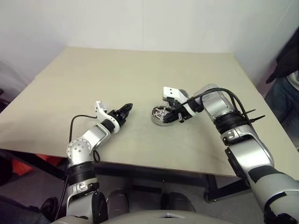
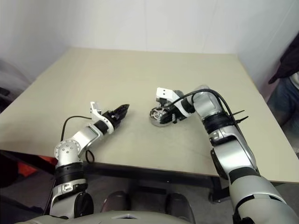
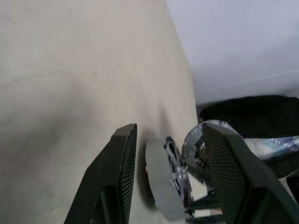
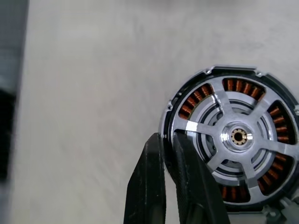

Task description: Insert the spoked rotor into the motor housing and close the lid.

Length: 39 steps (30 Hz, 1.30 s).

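- Right gripper point(image 4: 169, 140) first: our two black fingers are nearly closed, pinching the rim of the motor.
- Left gripper point(image 1: 125, 111) hangs half spread and empty, well apart from the housing on the beige table point(image 1: 93, 79).
- We can see the spoked rotor point(image 4: 238, 137) already seated inside the housing, copper windings showing between its spokes.
- We can't pick out the lid from here.
- Our read on handling: rotor and housing look like rigid, polished metal, probably dense and slippery, so we'd grip the housing's outer wall, never the thin spokes or the windings.
- Matte, flat tabletop; the housing could slide if nudged sideways.
- White walls behind, and a person's dark sleeve point(image 1: 286, 58) at the right edge.
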Motion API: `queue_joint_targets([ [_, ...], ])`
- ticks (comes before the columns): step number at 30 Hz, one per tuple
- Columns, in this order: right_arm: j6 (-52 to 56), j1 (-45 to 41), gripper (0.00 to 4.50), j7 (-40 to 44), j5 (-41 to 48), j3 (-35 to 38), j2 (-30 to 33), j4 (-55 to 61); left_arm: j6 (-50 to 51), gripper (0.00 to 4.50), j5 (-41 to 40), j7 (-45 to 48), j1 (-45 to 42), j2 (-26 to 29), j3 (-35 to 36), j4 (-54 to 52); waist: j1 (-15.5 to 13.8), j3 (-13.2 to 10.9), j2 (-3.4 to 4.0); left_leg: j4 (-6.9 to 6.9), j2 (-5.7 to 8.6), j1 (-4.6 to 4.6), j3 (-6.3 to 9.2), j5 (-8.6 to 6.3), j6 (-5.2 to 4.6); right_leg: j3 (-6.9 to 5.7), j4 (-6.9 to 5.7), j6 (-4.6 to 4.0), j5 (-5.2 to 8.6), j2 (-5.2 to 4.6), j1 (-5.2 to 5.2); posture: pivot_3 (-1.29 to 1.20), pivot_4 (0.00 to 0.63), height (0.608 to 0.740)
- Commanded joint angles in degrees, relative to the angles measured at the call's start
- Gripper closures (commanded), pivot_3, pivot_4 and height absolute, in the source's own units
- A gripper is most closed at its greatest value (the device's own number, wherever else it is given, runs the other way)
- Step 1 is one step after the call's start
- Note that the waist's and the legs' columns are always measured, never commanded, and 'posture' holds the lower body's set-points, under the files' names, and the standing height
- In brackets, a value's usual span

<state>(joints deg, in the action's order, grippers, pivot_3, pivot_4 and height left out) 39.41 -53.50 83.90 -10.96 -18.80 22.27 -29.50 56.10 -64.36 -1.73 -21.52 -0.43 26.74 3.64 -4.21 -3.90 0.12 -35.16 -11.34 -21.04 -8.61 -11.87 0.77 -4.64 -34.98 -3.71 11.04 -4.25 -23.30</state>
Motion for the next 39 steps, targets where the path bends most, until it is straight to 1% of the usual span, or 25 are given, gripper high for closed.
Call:
queue_joint_targets([
  [1, 17.9, -2.0, 4.45, -4.6, 2.6, 0.4, -2.5, 7.5, -0.7, 2.16, -1.9, 0.1, 0.1, 0.6, 0.1, -2.3, -0.2, 0.0, 0.0, 0.01, 0.01, 0.06, 0.0, -0.02, 0.12, 0.0, -0.01, 0.01, 0.0, 0.0, 0.05, 0.0, 0.0, 0.74],
  [3, 25.6, -2.5, 4.45, -7.8, 3.8, 0.6, -4.6, 9.6, -0.8, 2.16, -1.9, 0.0, 0.2, 1.1, 0.4, -2.2, -0.4, 0.0, 0.0, 0.04, 0.01, 0.11, 0.01, -0.03, 0.33, 0.0, -0.01, 0.02, 0.01, 0.0, 0.09, 0.0, 0.0, 0.74],
  [5, 29.5, -2.2, 4.45, -9.8, 5.4, 0.2, -5.9, 12.6, -0.9, 2.16, -2.1, -0.1, 0.4, 1.5, 0.5, -2.3, -0.5, 0.0, 0.0, 0.09, 0.0, 0.16, 0.03, -0.01, 0.4, 0.01, -0.01, 0.04, 0.02, 0.0, 0.1, 0.0, 0.0, 0.74],
  [12, 35.0, -0.1, 4.45, -16.9, 11.0, -1.1, -9.2, 18.3, -2.2, 2.16, -2.3, -0.3, -0.2, 2.9, 1.4, -1.9, -1.1, 0.0, 0.0, 0.37, 0.02, 0.19, 0.06, 0.17, 0.74, 0.02, 0.14, 0.07, 0.03, 0.01, 0.09, 0.0, 0.0, 0.74],
  [17, 35.8, 0.7, 4.45, -20.8, 14.6, -1.0, -10.2, 18.7, -2.9, 2.16, -2.8, -0.4, -0.4, 4.4, 2.3, -1.7, -1.2, 0.0, 0.0, 0.48, 0.02, 0.27, 0.07, 0.22, 0.85, 0.05, 0.14, 0.2, 0.09, 0.01, 0.09, 0.0, 0.0, 0.74],
  [19, 33.7, 1.0, 3.8, -22.4, 15.3, -0.8, -10.4, 18.4, -2.9, 2.16, -3.1, -0.4, -0.7, 5.2, 2.8, -1.4, -1.2, 0.0, 0.0, 0.53, 0.03, 0.31, 0.07, 0.26, 0.9, 0.06, 0.13, 0.37, 0.19, 0.01, 0.1, 0.0, 0.0, 0.74],
  [20, 33.1, 1.1, 3.59, -23.4, 15.6, -0.6, -10.5, 18.7, -2.9, 2.16, -3.3, -0.4, -0.8, 5.4, 3.0, -1.3, -1.2, 0.0, 0.0, 0.55, 0.03, 0.34, 0.07, 0.28, 0.95, 0.06, 0.13, 0.42, 0.22, 0.02, 0.12, 0.0, 0.0, 0.74],
  [22, 33.1, 0.7, 2.97, -24.2, 17.1, -0.1, -10.2, 19.7, -2.9, 2.16, -3.5, -0.5, -0.9, 5.6, 2.9, -1.2, -1.3, 0.0, 0.0, 0.61, 0.03, 0.38, 0.06, 0.35, 1.05, 0.06, 0.12, 0.43, 0.22, 0.02, 0.12, 0.0, 0.0, 0.74],
  [28, 36.0, -3.1, 2.97, -25.0, 23.6, 3.5, -8.9, 22.3, -2.7, 2.16, -3.2, -0.1, -1.9, 5.9, 2.5, 0.2, -1.5, 0.0, 0.0, 0.63, 0.08, 0.45, 0.07, 0.38, 1.1, 0.07, 0.11, 0.45, 0.22, 0.02, 0.24, 0.0, 0.0, 0.74],
  [33, 37.7, -8.8, 2.97, -27.4, 28.6, 10.8, -8.5, 21.8, -2.1, 2.16, -3.3, 0.6, -2.5, 6.0, 1.8, 1.2, -1.6, 0.0, 0.0, 0.64, 0.08, 0.48, 0.07, 0.39, 1.12, 0.07, 0.11, 0.46, 0.22, 0.03, 0.26, 0.0, 0.0, 0.74],
  [35, 33.5, -11.5, 2.97, -30.2, 28.2, 14.7, -7.4, 18.9, -1.7, 2.16, -3.3, 1.1, -2.6, 5.9, 1.3, 1.4, -1.6, 0.0, -0.01, 0.65, 0.08, 0.48, 0.07, 0.39, 1.12, 0.07, 0.12, 0.46, 0.23, 0.03, 0.26, 0.0, 0.0, 0.74],
  [39, 25.2, -13.8, 2.97, -34.3, 26.5, 18.0, -3.5, 11.5, -0.9, 2.16, -3.3, 2.1, -2.7, 5.8, -0.2, 1.1, -2.0, 0.0, -0.02, 0.65, 0.13, 0.45, 0.06, 0.39, 1.12, 0.07, 0.13, 0.46, 0.23, 0.02, 0.27, 0.0, 0.0, 0.74],
])
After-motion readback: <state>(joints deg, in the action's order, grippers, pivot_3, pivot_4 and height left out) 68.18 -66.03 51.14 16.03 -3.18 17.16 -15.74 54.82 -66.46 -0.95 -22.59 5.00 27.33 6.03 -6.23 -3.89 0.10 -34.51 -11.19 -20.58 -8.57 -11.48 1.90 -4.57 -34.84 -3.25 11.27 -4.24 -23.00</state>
